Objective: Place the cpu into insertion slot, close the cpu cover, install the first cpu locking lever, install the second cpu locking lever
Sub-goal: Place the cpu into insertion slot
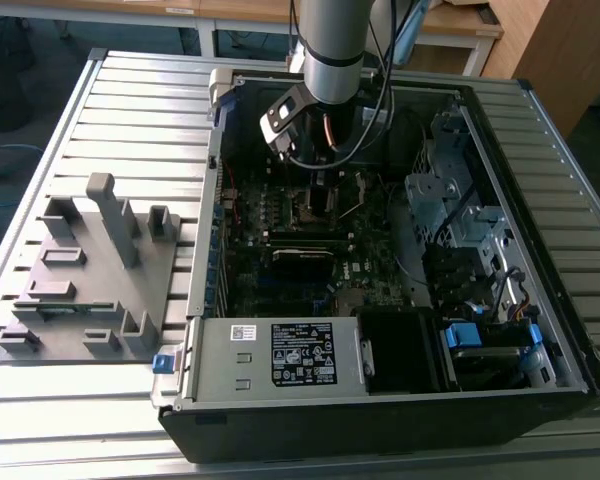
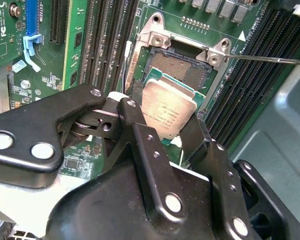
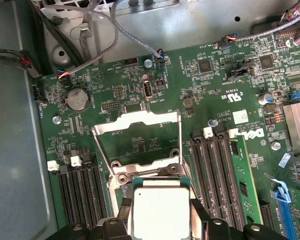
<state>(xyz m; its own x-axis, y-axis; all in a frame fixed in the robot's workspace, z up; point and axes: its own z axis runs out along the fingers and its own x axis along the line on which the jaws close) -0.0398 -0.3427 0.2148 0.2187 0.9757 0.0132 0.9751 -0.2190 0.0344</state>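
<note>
In the exterior view the arm (image 1: 332, 60) reaches down into an open computer case, over the board's middle. My gripper (image 2: 165, 127) is shut on the cpu (image 2: 168, 107), a silvery square chip with a green edge, one black finger on each side. The chip hangs tilted just above the insertion slot (image 2: 176, 67), overlapping its near half; the dark pin field beyond it lies bare. In the first wrist view the cpu (image 3: 160, 207) sits between the fingertips (image 3: 199, 216), and the cpu cover (image 3: 135, 120) stands open behind the slot. A thin locking lever (image 2: 270, 58) juts out sideways.
Rows of black memory slots (image 2: 107, 35) flank the socket on both sides. Cables (image 3: 97, 35) hang by the case's back wall. A drive cage (image 1: 450, 200) fills the exterior view's right, a power supply (image 1: 280, 355) the front. A grey fixture (image 1: 90, 270) stands outside the case.
</note>
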